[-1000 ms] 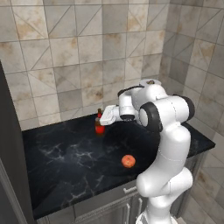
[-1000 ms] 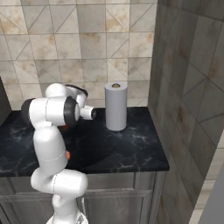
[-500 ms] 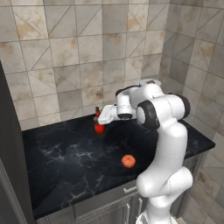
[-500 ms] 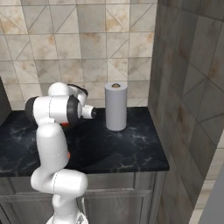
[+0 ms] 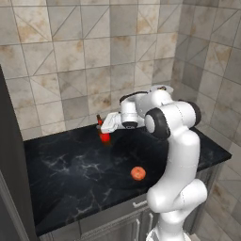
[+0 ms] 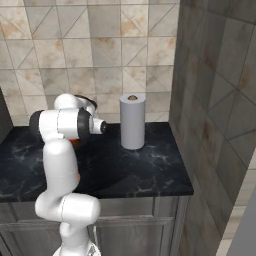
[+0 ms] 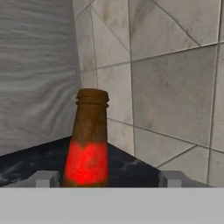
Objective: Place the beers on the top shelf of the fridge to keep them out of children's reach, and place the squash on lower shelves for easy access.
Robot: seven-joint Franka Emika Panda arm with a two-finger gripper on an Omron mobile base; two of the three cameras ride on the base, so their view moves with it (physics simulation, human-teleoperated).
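Observation:
A dark brown beer with a red label leans to the left at the back of the black counter. My gripper reaches it from the right at neck height. In the hand view the beer rises between my gripper tips, closer to the left fingertip. The fingers stand apart with a wide gap on the right. The squash, small and orange-red, lies near the counter's front edge. The fridge shows as a dark grey side at the left; its shelves are hidden.
A grey paper towel roll stands on the counter's right part, close to a stone-tiled side wall. Tiled wall runs right behind the beer. The counter's front edge is close to the squash.
The hand has edged a little closer around the bottle. Its fingers have drawn in slightly. The bottle has tipped to the left and the squash has stayed put.

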